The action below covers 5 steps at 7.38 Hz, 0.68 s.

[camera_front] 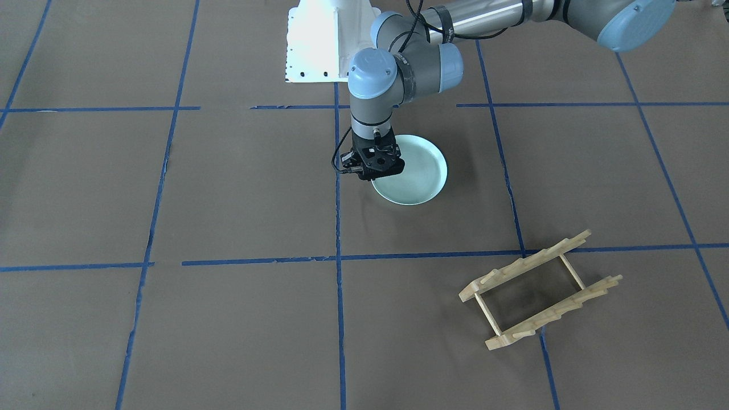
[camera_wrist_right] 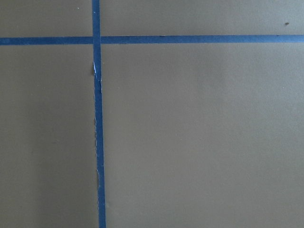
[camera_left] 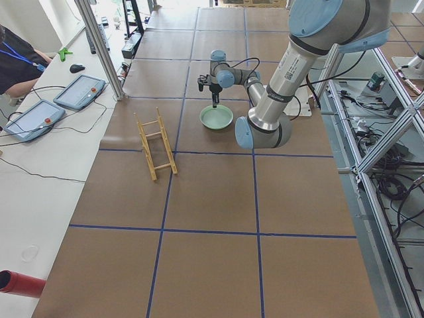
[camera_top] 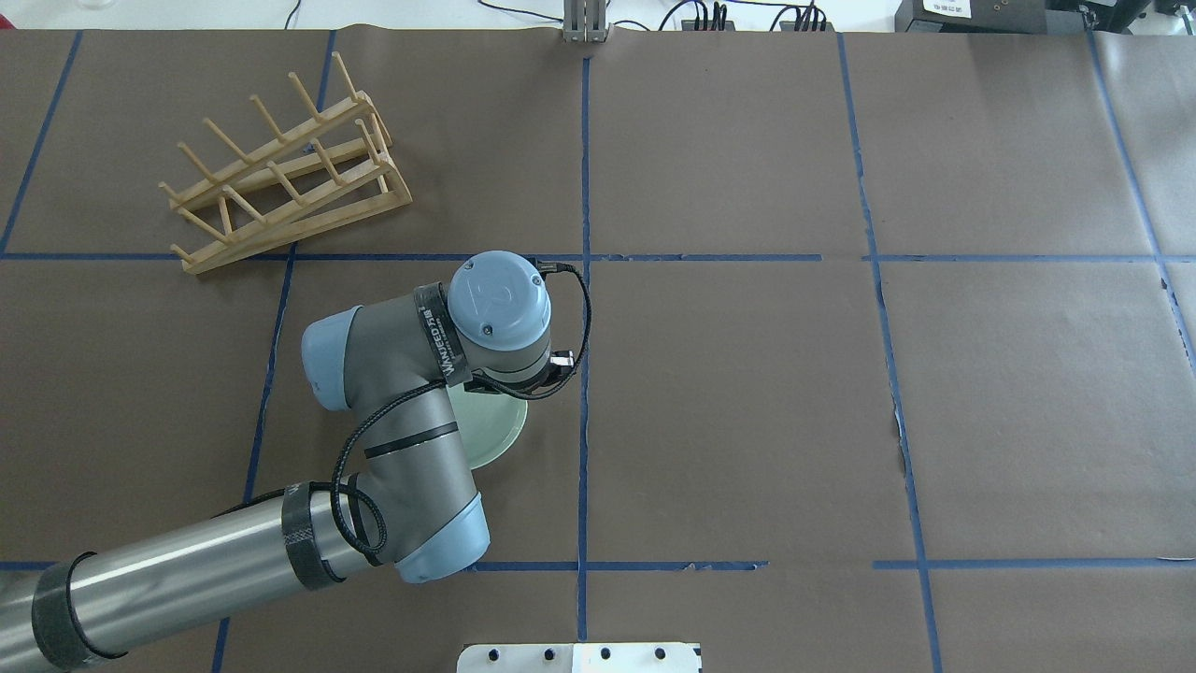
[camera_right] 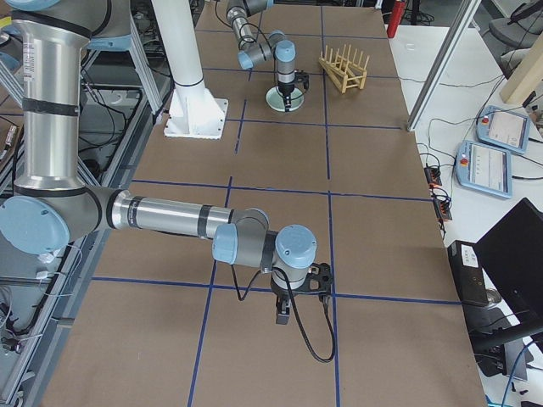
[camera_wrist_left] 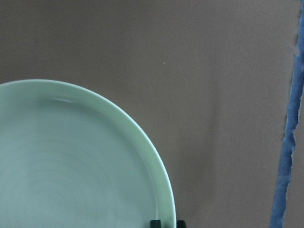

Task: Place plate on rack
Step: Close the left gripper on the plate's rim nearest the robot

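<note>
A brown paper-covered table (camera_front: 228, 199) marked with blue tape lines is shown from several sides. The plate (camera_front: 418, 171), round and pale mint green, lies flat on the table near its middle, a little to the robot's left. The left gripper (camera_front: 370, 174) is pointed straight down at the plate's edge. In the wrist view its two dark fingertips (camera_wrist_left: 155, 223) are seen close together with the raised rim running between them, so the rim appears to be pinched, one finger inside and one outside. The rack (camera_front: 541, 290), a small light wooden frame with upright pegs, stands well apart from the plate, at the far left of the table from the robot. The right gripper (camera_right: 284, 315) hangs above bare paper on the right of the table, far from both things. Whether it is spread or pressed together cannot be told. The step in hand is judged to be the securing of the rim before lifting. It would be done well with the fingers seated fully over the rim and clamped firmly, since a glazed plate held by one edge is likely to slip or swing. A slow lift is advised. The plate should then be turned on edge and lowered gently between two pegs, square across both rails, as the light rack could be pushed aside.
</note>
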Each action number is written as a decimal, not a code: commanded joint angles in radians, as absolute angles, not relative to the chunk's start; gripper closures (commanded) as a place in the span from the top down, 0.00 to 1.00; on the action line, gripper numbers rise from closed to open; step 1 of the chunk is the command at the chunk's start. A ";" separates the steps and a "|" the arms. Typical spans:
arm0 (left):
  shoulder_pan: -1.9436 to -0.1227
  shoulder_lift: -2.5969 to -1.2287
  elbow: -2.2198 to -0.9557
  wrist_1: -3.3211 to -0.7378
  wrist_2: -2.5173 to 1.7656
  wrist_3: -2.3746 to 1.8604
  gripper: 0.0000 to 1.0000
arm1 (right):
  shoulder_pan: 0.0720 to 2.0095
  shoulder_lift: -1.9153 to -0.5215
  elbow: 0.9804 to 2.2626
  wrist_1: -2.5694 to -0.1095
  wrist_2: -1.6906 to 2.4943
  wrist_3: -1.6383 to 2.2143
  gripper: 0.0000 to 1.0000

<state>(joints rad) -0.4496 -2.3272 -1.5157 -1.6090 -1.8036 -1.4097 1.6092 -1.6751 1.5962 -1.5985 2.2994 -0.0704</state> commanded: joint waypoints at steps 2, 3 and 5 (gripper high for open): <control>-0.454 -2.327 -1.615 -1.481 -1.799 -1.408 0.00 | 1.609 -1.675 1.597 -1.598 2.299 -0.069 1.00; -0.463 -2.327 -1.688 -1.376 -1.798 -1.387 0.00 | 1.609 -1.675 1.597 -1.598 2.299 -0.071 1.00; -0.471 -2.338 -1.829 -1.161 -1.740 -1.344 0.00 | 1.609 -1.675 1.597 -1.598 2.299 -0.069 1.00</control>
